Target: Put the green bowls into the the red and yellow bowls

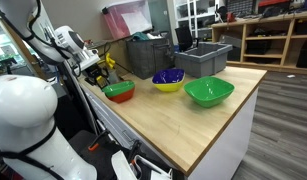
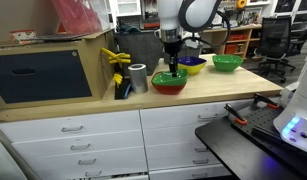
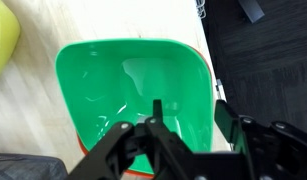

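Green bowl sat nested in the red bowl right beneath my claw, jaws spread astride its rim. I saw only a sliver of red; the yellow bowl was cropped beside the claw.

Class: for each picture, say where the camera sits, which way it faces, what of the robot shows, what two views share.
Exterior view: beside the visible arm, looking along the table to the bin.
Exterior view: before the drawers, facing the table; arm and hand show.
Wrist view: overhead, looking past the hand into a green bowl in the red bowl.
Both exterior views share the yellow bowl.
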`<action>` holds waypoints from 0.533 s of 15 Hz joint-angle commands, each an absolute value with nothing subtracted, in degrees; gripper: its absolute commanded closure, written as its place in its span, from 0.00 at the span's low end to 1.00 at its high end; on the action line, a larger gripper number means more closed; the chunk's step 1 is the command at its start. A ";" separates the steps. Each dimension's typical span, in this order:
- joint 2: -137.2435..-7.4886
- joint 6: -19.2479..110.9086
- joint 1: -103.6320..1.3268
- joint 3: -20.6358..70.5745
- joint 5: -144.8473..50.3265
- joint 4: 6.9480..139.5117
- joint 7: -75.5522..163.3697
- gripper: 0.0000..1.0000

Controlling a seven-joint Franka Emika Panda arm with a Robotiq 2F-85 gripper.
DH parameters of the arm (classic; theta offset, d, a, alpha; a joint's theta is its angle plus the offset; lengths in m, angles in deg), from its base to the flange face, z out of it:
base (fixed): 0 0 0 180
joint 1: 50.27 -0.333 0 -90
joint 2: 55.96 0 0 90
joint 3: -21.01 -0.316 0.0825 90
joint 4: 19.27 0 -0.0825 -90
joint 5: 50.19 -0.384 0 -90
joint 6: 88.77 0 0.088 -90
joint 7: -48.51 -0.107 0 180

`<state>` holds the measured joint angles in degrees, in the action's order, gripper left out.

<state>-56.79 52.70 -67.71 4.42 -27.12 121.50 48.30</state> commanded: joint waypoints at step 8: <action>-56.13 53.86 -63.35 8.59 -27.54 124.56 48.01 0.52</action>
<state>-56.62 52.70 -65.05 7.16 -27.80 122.91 48.29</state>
